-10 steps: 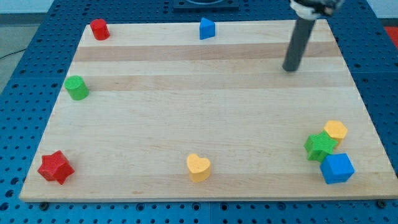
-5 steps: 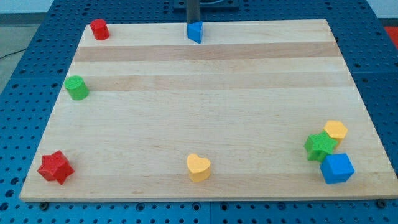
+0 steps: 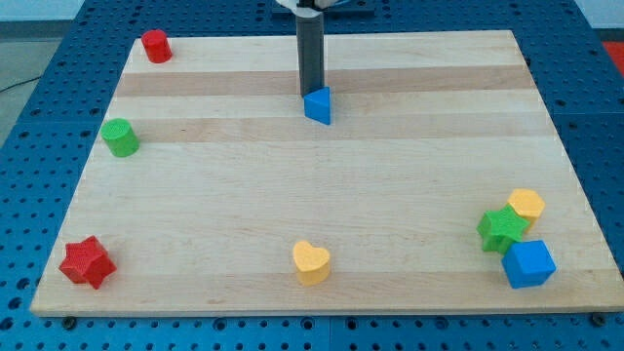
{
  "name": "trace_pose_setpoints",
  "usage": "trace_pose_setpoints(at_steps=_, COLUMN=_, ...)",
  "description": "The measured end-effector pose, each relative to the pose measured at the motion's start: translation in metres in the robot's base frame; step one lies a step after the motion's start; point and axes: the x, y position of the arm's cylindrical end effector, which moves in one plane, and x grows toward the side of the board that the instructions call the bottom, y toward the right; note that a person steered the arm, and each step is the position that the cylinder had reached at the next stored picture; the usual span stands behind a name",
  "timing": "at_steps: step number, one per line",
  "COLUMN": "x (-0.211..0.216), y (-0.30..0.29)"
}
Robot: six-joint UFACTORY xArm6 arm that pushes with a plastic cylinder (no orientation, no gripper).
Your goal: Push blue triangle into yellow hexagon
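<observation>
The blue triangle [image 3: 318, 105] lies on the wooden board [image 3: 322, 195], a little above the board's middle. My tip [image 3: 311, 94] stands right behind it, touching its top-left side. The yellow hexagon [image 3: 526, 204] sits far off at the view's lower right, touching the green star [image 3: 502, 229]. The rod rises straight up from the tip to the view's top edge.
A blue cube [image 3: 528, 263] sits just below the green star. A yellow heart [image 3: 311, 262] is at bottom centre, a red star [image 3: 87, 261] at bottom left, a green cylinder [image 3: 120, 137] at the left, a red cylinder [image 3: 155, 45] at top left.
My tip swung from the upper right to behind the blue triangle at the top edge, then pushed it down the view toward the board's middle. The other blocks have not moved.
</observation>
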Motion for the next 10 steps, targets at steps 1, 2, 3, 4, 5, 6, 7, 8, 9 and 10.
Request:
trace_pose_setpoints(at_steps=1, x=0.0, y=0.0)
trace_pose_setpoints(at_steps=2, x=0.005, y=0.0)
trace_pose_setpoints(at_steps=3, x=0.025, y=0.014)
trace_pose_setpoints(at_steps=4, x=0.049, y=0.025)
trace_pose_setpoints(at_steps=5, x=0.08, y=0.032)
trace_pose_setpoints(at_steps=6, x=0.086, y=0.018)
trace_pose_setpoints(at_steps=7, x=0.1, y=0.014)
trace_pose_setpoints(at_steps=8, x=0.103, y=0.049)
trace_pose_setpoints(at_steps=9, x=0.103, y=0.091)
trace_pose_setpoints(at_steps=10, x=0.107, y=0.096)
